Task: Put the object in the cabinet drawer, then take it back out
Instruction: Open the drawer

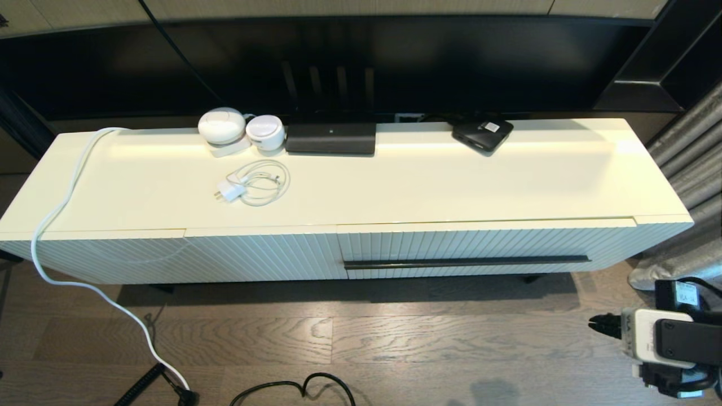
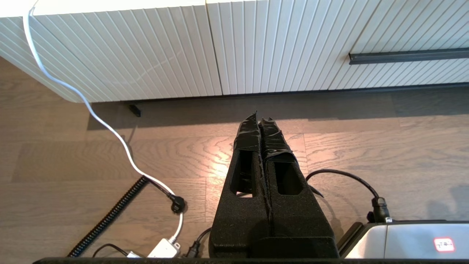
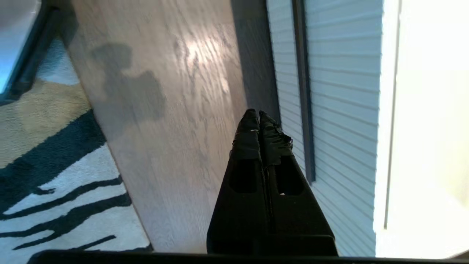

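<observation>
My right gripper [image 3: 258,115] hangs low over the wood floor, off the cabinet's right front corner, fingers pressed together on nothing. My left gripper [image 2: 261,121] is the same, pinched closed and empty, pointing at the ribbed front. The cabinet drawer [image 1: 485,248] sits flush, its dark bar handle [image 1: 467,261] untouched. I can't spot the umbrella anywhere. A white charger [image 1: 232,192] lies on the top.
</observation>
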